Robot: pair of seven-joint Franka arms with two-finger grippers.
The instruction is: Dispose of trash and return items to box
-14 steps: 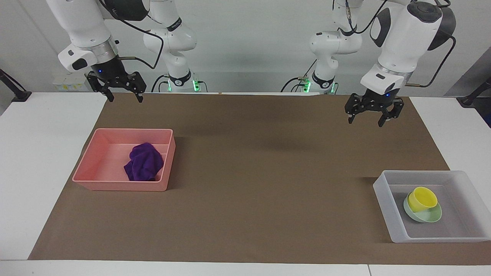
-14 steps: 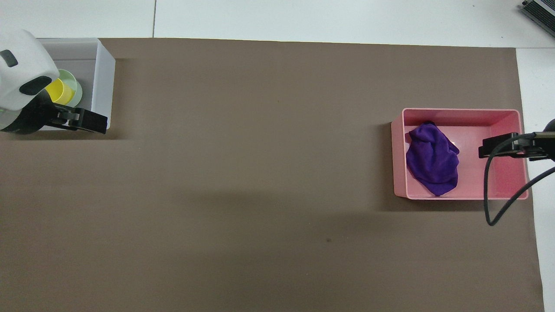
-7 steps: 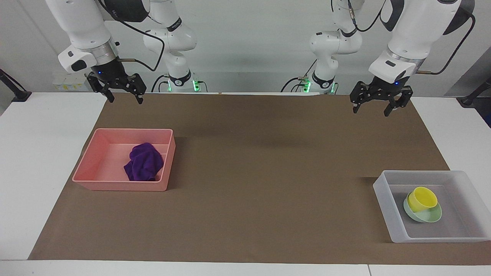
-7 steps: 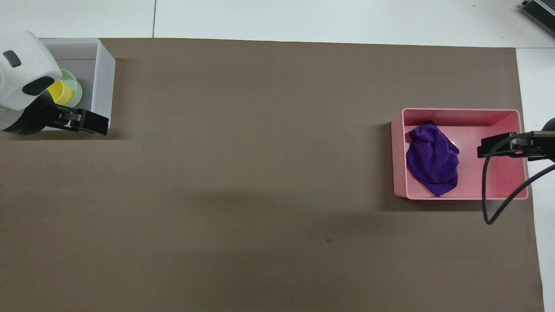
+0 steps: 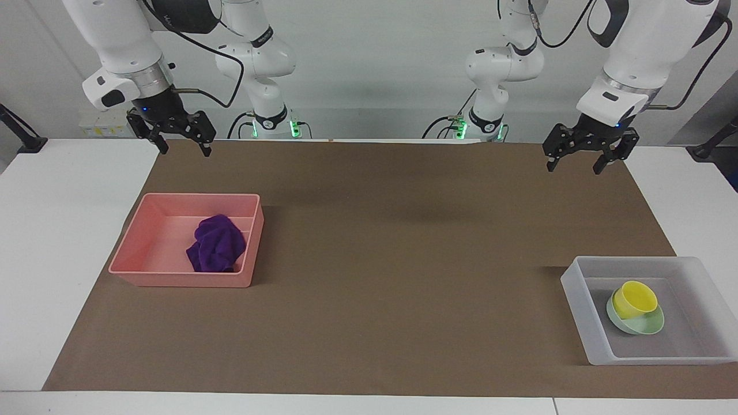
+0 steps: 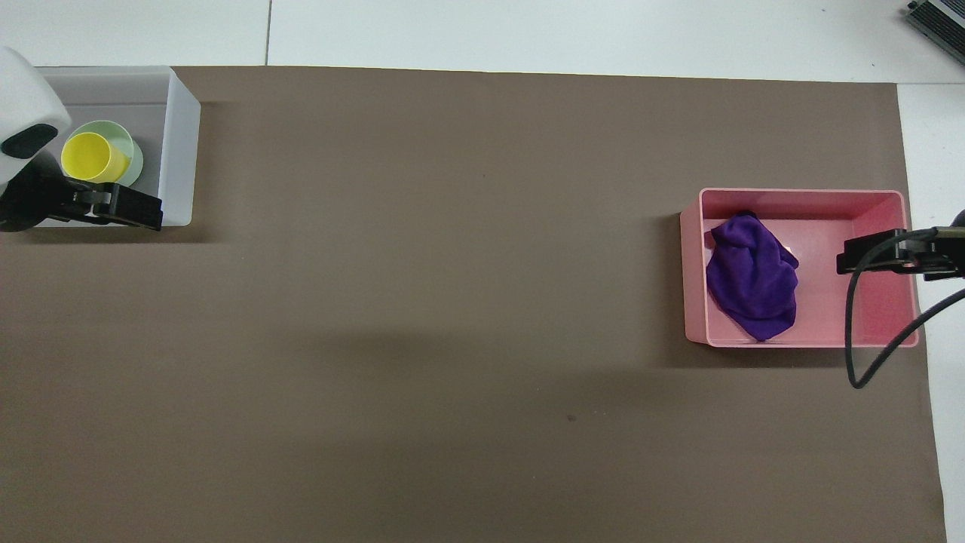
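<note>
Mat (image 5: 369, 259) carries both trays. Pink tray (image 5: 144, 271) holds the cloth (image 5: 217, 243); box (image 5: 576, 288) holds the bowl (image 5: 646, 327) with the cup (image 5: 634, 298) nested in it, so sorting looks done. Left gripper (image 5: 590, 159) and right gripper (image 5: 177, 142) hang empty, fingers spread, high over the mat.

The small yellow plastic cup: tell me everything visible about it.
The small yellow plastic cup is smooth, opaque and open-topped, with nothing visible inside. It sits tilted in the shallow mint-green round bowl. Both lie in the translucent whitish rectangular tray at the left arm's end of the table. No gripper touches it.
</note>
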